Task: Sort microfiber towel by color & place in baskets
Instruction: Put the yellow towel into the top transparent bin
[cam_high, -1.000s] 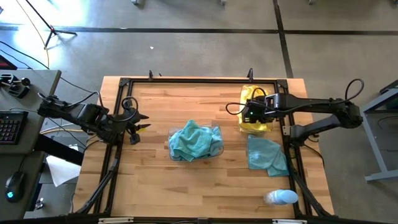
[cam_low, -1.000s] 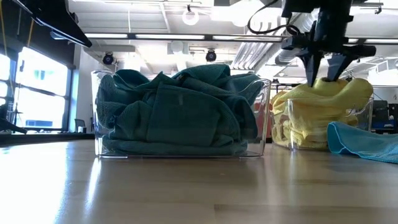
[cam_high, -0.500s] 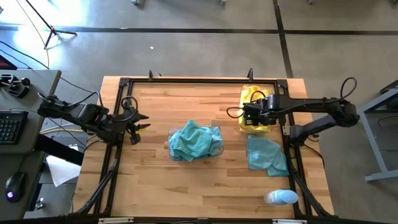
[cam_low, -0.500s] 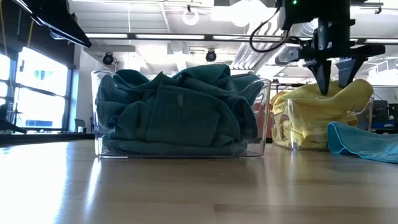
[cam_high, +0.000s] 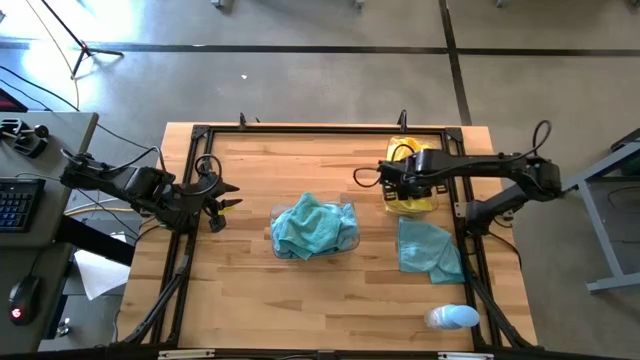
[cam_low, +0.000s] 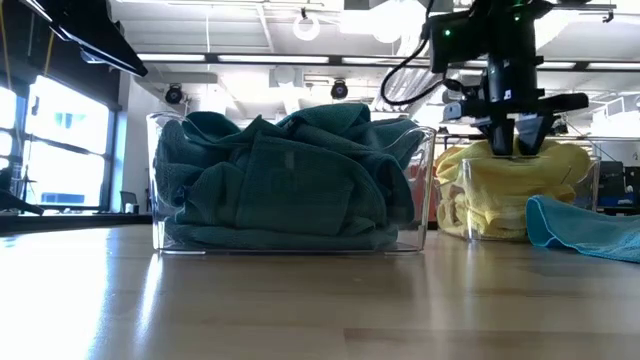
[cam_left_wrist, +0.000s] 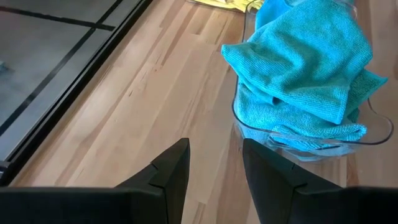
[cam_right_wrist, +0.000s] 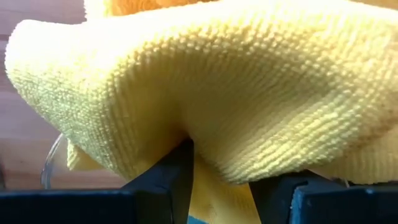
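On the table seen from above, teal towels (cam_high: 312, 226) are filling the middle basket (cam_high: 351, 238) while one teal towel (cam_high: 428, 250) is lying loose, and, level and close up, the right gripper (cam_low: 515, 140) is reaching into yellow towels (cam_right_wrist: 205, 93) in their basket (cam_low: 590, 190), the left gripper (cam_left_wrist: 214, 165) waiting spread.

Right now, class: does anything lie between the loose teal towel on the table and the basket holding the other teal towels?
Nothing visible does: bare wood separates the loose teal towel from the teal basket. The yellow basket sits off that line.
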